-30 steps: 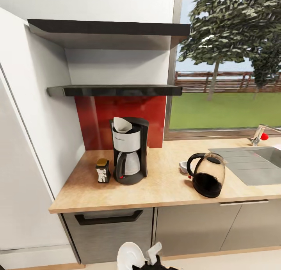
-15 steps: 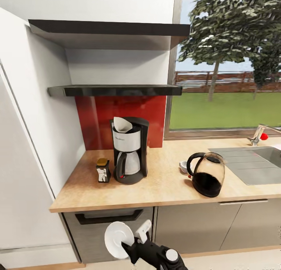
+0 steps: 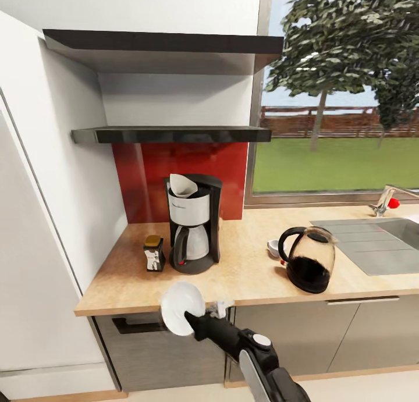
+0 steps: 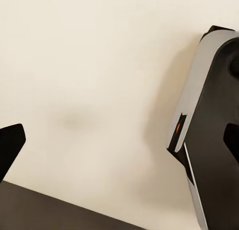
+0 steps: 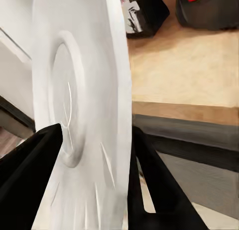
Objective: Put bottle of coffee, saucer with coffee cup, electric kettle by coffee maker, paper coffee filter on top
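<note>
The saucer (image 3: 182, 316) looks smooth, glossy white ceramic. The bench (image 3: 244, 277) is matt pale wood grain. The kitchen shelf (image 3: 171, 135) is glossy black.

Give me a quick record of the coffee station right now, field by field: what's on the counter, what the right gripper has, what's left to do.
coffee maker: on kitchen countertop, by red backsplash
paper coffee filter: on top of coffee maker
bottle of coffee: on counter beside the maker
electric kettle: on counter, toward sink
coffee cup: behind kettle, partly hidden
saucer: on edge in right gripper, at counter front
remaining: saucer, then cup on it
</note>
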### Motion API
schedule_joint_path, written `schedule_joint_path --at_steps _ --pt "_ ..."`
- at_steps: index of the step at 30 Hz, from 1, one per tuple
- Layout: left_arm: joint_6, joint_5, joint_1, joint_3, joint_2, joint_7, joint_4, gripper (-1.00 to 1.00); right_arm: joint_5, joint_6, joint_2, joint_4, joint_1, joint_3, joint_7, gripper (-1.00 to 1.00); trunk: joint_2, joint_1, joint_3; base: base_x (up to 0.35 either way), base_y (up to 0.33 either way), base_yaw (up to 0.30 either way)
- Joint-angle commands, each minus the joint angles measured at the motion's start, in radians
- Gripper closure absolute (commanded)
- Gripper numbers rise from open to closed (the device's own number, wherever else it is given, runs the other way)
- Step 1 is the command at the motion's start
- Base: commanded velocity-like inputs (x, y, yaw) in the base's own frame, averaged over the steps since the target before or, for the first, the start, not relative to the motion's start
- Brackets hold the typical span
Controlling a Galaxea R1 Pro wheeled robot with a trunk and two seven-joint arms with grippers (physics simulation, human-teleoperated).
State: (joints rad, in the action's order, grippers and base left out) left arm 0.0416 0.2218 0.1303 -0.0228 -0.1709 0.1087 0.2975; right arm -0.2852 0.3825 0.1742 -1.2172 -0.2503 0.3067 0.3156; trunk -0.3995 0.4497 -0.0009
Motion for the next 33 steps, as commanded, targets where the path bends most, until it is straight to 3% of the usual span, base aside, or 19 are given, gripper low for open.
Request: schedule_joint_path --at_steps 1,4,5,9,12,15,18,20,23,26,29,33 --pt "0.004 0.005 0.001 -0.002 0.001 0.002 0.003 -1.00 -0.074 0.014 0.000 -0.004 -0.006 0.000 -0.075 1.00 -0.001 0.000 0.000 0.000 0.000 0.000" --pt "0.004 0.005 0.002 -0.002 0.003 0.002 0.003 -1.00 -0.177 0.024 0.000 -0.009 -0.028 0.001 -0.214 1.00 -0.001 0.000 0.000 0.000 0.000 0.000" --pt "0.004 0.005 0.002 -0.002 0.005 0.002 0.003 -1.00 -0.265 0.026 0.000 -0.022 -0.047 0.001 -0.312 1.00 -0.001 0.000 0.000 0.000 0.000 0.000" --pt "0.005 0.006 0.002 -0.003 0.002 0.002 0.003 -1.00 -0.443 0.028 0.000 -0.055 -0.082 0.008 -0.544 1.00 -0.001 0.000 0.000 0.000 0.000 0.000" --pt "0.006 0.010 0.002 -0.003 -0.002 0.002 0.003 -1.00 -0.492 0.029 0.000 -0.076 -0.088 0.044 -0.591 1.00 -0.001 0.000 0.000 0.000 0.000 0.000" --pt "0.006 0.014 0.002 -0.005 -0.004 0.002 0.003 -1.00 -0.508 0.030 0.000 -0.084 -0.090 0.075 -0.605 1.00 -0.001 0.000 0.000 0.000 0.000 0.000" --pt "0.005 0.016 0.002 -0.006 -0.001 0.002 0.003 -1.00 -0.515 0.031 0.000 -0.082 -0.091 0.083 -0.609 1.00 -0.001 0.000 0.000 0.000 0.000 0.000" --pt "0.005 0.017 0.002 -0.006 0.003 0.002 0.003 -1.00 -0.547 0.030 0.000 -0.082 -0.091 0.084 -0.609 1.00 -0.001 0.000 0.000 0.000 0.000 0.000" --pt "0.004 0.016 0.002 -0.008 0.006 0.002 0.003 -1.00 -0.704 0.030 0.000 -0.044 -0.091 0.083 -0.624 1.00 -0.001 0.000 0.000 0.000 0.000 0.000" --pt "0.004 0.010 0.002 -0.008 0.007 0.002 0.002 -1.00 -0.902 0.029 0.000 -0.010 -0.091 0.083 -0.730 1.00 -0.001 0.000 0.000 0.000 0.000 0.000" --pt "0.004 0.008 0.002 -0.005 0.007 0.002 0.002 -1.00 -0.971 0.028 0.000 -0.005 -0.091 0.083 -0.826 1.00 -0.001 0.000 0.000 0.000 0.000 0.000" --pt "0.003 0.005 0.002 0.005 0.010 0.002 -0.010 -1.00 -0.982 0.023 0.000 -0.022 -0.091 0.081 -0.832 1.00 -0.001 0.000 0.000 0.000 0.000 0.000"
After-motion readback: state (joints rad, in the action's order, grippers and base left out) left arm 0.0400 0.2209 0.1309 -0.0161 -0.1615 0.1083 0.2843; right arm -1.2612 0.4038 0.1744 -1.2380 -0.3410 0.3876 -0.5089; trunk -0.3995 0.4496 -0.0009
